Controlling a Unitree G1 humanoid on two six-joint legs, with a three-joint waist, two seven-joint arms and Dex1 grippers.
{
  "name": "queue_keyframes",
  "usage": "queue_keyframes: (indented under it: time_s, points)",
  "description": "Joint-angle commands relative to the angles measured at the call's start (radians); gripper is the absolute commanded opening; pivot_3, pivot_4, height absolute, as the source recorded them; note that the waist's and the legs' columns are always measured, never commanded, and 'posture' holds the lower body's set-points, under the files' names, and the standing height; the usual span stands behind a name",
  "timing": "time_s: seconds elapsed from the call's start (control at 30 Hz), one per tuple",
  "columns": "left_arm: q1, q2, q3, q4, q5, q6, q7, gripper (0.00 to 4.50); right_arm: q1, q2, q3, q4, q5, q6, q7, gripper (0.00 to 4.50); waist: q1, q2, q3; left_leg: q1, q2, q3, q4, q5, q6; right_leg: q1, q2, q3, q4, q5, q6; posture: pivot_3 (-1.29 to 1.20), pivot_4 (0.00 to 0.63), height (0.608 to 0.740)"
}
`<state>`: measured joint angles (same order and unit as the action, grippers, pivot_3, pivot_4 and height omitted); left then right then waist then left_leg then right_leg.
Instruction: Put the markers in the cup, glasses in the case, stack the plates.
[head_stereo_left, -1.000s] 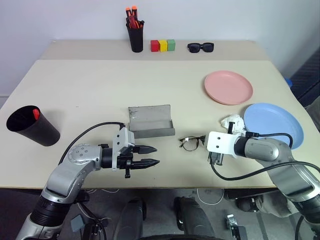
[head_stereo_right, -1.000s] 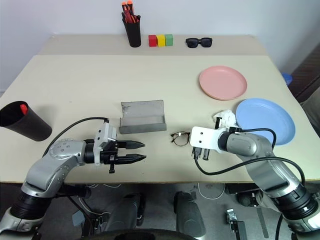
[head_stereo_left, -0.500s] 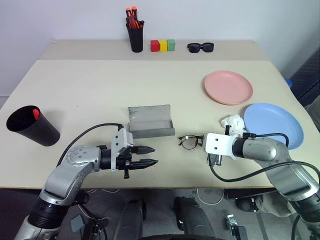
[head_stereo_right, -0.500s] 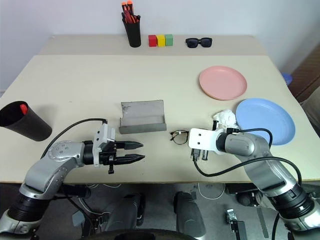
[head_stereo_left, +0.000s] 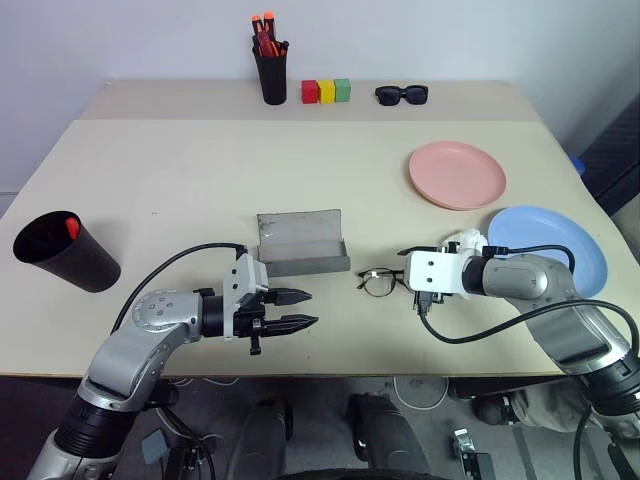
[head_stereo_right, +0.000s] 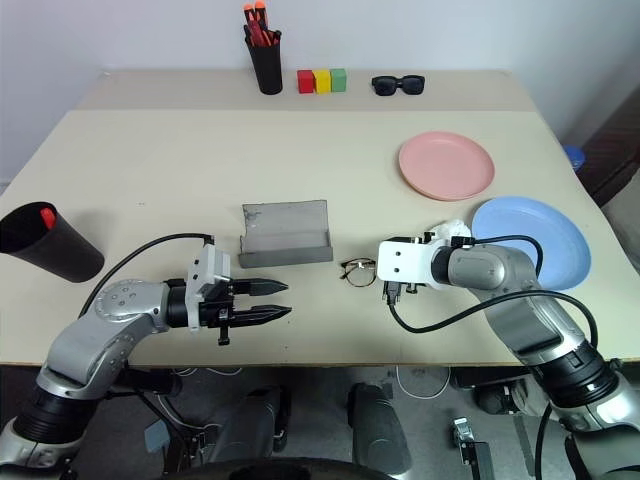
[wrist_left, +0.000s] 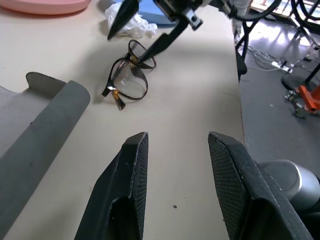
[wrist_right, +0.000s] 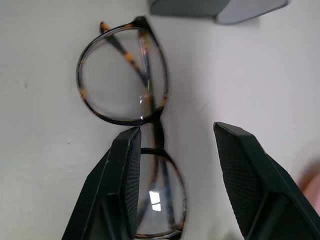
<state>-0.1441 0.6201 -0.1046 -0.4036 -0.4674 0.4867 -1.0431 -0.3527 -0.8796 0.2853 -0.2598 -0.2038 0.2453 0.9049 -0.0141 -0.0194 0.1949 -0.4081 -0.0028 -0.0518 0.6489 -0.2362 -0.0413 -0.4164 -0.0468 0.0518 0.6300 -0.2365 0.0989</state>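
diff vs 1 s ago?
The right gripper has opened its jaws and edged in toward the glasses, now straddling the frame near the bridge, not yet closed on it. The left gripper stayed put, open and empty. The glasses, case, cup and both plates have not moved.

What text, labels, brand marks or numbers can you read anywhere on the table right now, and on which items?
None: no readable word, number or sign shows in any view.
The glasses: tortoiseshell frame, no brand mark visible.
The case: plain grey, no label.
The cup, pink plate and blue plate: plain.
The coloured blocks, pen holder and sunglasses: too small to show any marking.
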Motion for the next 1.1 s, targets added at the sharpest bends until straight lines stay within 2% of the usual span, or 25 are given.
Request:
queue_keyframes:
  time_s: [0.03, 0.1, 0.13, 0.2, 0.3, 0.53, 0.73, 0.9, 1.1]
  points:
    - [0.004, 0.001, 0.0, -0.019, -0.01, -0.026, -0.002, 1.91, -0.022, 0.008, 0.001, 0.012, -0.013, -0.04, 0.012, 2.3, 0.0, 0.0, 0.0, 0.0, 0.0, 0.0, 0.0, 0.0, 0.0, 0.0, 0.0, 0.0, 0.0, 0.0, 0.0, 0.0, 0.15, 0.74]
    - [0.016, 0.004, 0.002, -0.028, -0.011, -0.028, 0.0, 1.91, -0.027, 0.019, 0.008, 0.031, -0.021, -0.053, 0.011, 2.3, 0.0, 0.0, 0.0, 0.0, 0.0, 0.0, 0.0, 0.0, 0.0, 0.0, 0.0, 0.0, 0.0, 0.0, 0.0, 0.0, 0.15, 0.74]
    - [0.022, 0.006, 0.004, -0.033, -0.011, -0.028, 0.002, 1.91, -0.028, 0.024, 0.01, 0.038, -0.023, -0.057, 0.011, 2.07, 0.0, 0.0, 0.0, 0.0, 0.0, 0.0, 0.0, 0.0, 0.0, 0.0, 0.0, 0.0, 0.0, 0.0, 0.0, 0.0, 0.15, 0.74]
    - [0.028, 0.008, 0.005, -0.038, -0.013, -0.027, 0.005, 1.91, -0.029, 0.031, 0.009, 0.044, -0.027, -0.063, 0.014, 1.49, 0.0, 0.0, 0.0, 0.0, 0.0, 0.0, 0.0, 0.0, 0.0, 0.0, 0.0, 0.0, 0.0, 0.0, 0.0, 0.0, 0.15, 0.74]
    - [0.032, 0.012, 0.009, -0.043, -0.015, -0.024, 0.007, 1.91, -0.027, 0.04, 0.01, 0.045, -0.033, -0.07, 0.021, 0.06, -0.001, 0.0, 0.0, 0.001, 0.0, 0.0, 0.0, 0.0, 0.0, 0.001, 0.0, 0.0, 0.0, 0.0, 0.0, 0.0, 0.15, 0.74]
    - [0.035, 0.016, 0.021, -0.034, -0.011, -0.032, 0.012, 1.91, -0.037, 0.045, 0.0, 0.026, -0.043, -0.069, 0.026, 0.02, -0.001, 0.0, 0.0, 0.003, 0.0, 0.0, 0.0, 0.0, 0.0, 0.003, 0.0, 0.0, 0.0, 0.0, 0.0, 0.0, 0.15, 0.74]
    - [0.092, 0.023, 0.143, 0.014, -0.017, -0.059, 0.066, 1.91, -0.162, 0.123, -0.026, -0.073, 0.04, 0.069, 0.069, 0.02, -0.009, 0.001, 0.0, 0.003, 0.001, 0.0, -0.001, 0.0, 0.0, 0.002, 0.001, 0.0, 0.001, 0.0, -0.001, 0.0, 0.15, 0.74]
    - [0.167, 0.034, 0.259, 0.053, -0.029, -0.097, 0.072, 1.91, -0.313, 0.245, 0.02, -0.087, 0.07, 0.214, 0.076, 0.02, -0.006, 0.001, 0.0, 0.003, 0.002, -0.001, -0.001, 0.0, 0.0, 0.001, 0.001, -0.001, 0.001, 0.001, -0.001, 0.0, 0.15, 0.74]
    - [0.205, 0.053, 0.343, 0.069, -0.032, -0.106, 0.084, 1.91, -0.469, 0.417, 0.093, 0.035, 0.082, 0.236, 0.048, 0.02, -0.003, 0.001, 0.0, 0.002, 0.001, -0.001, -0.001, 0.0, 0.0, 0.001, -0.001, -0.001, 0.0, 0.0, -0.001, 0.0, 0.15, 0.74]
